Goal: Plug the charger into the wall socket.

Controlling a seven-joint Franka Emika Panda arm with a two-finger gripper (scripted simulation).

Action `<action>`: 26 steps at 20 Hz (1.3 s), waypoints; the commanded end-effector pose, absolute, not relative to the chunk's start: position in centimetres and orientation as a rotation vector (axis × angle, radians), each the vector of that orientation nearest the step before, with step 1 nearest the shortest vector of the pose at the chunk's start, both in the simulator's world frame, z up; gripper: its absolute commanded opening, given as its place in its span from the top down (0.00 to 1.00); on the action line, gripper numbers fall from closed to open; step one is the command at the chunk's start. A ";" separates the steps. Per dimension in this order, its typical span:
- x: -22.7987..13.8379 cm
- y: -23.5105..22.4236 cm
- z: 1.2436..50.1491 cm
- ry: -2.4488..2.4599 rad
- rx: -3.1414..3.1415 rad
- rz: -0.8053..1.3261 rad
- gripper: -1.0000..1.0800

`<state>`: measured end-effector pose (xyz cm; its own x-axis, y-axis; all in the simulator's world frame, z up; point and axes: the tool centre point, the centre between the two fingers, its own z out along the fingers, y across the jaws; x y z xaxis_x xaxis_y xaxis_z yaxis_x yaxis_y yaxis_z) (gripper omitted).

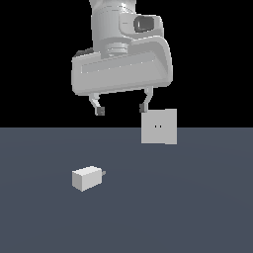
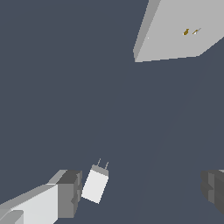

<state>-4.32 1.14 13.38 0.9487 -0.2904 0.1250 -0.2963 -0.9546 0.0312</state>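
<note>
I see the small off-white rectangular charger (image 1: 87,178) lying on the dark grey-blue floor (image 1: 197,207), lower left of the exterior frame, below my white gripper (image 1: 122,108), whose fingers are spread apart and hold nothing. The flat light-grey square wall socket (image 1: 158,126) stands upright right of centre, well apart from the charger. Open floor lies all around the charger.

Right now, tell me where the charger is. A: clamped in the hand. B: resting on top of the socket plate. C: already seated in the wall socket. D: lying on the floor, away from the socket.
D: the charger lies on the floor with nothing touching it, the open hand hangs above it empty, and the wall socket stands apart with both holes free.
</note>
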 end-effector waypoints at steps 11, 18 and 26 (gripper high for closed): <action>-6.6 3.7 10.1 -0.732 2.978 0.272 0.04; -7.4 5.1 8.3 -0.865 2.929 0.314 0.04; -7.9 6.2 6.9 -0.970 2.884 0.347 0.04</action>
<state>-7.86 6.08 7.08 0.7826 -0.5769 0.2337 -0.5942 -0.8043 0.0044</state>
